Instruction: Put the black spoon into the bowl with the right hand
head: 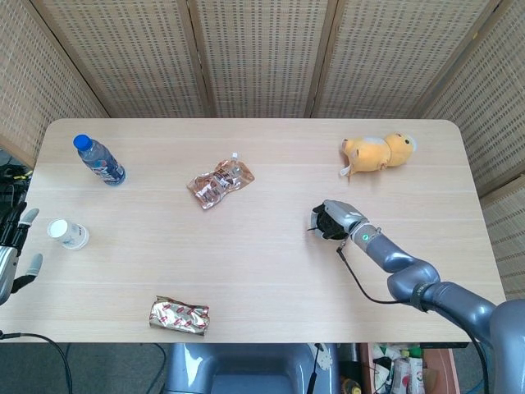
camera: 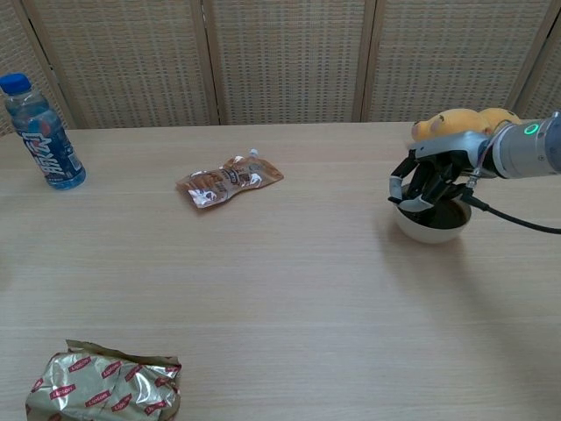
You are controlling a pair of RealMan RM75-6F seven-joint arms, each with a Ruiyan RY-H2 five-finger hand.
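My right hand (camera: 436,178) hangs right over the small white bowl (camera: 429,228), its fingers curled down into the bowl's dark inside. It grips the black spoon (camera: 451,210), which shows only as a dark piece under the fingers, reaching into the bowl. From the head view the right hand (head: 335,219) covers the bowl almost fully; only a dark edge of the bowl (head: 314,220) shows on its left. At the table's left edge my left hand (head: 18,246) holds nothing, fingers apart.
A yellow plush toy (head: 377,152) lies behind the bowl. A foil pouch (head: 219,182) sits mid-table, a blue-capped bottle (head: 99,160) and a small white cup (head: 68,234) at the left, a crumpled tea packet (head: 179,315) near the front edge.
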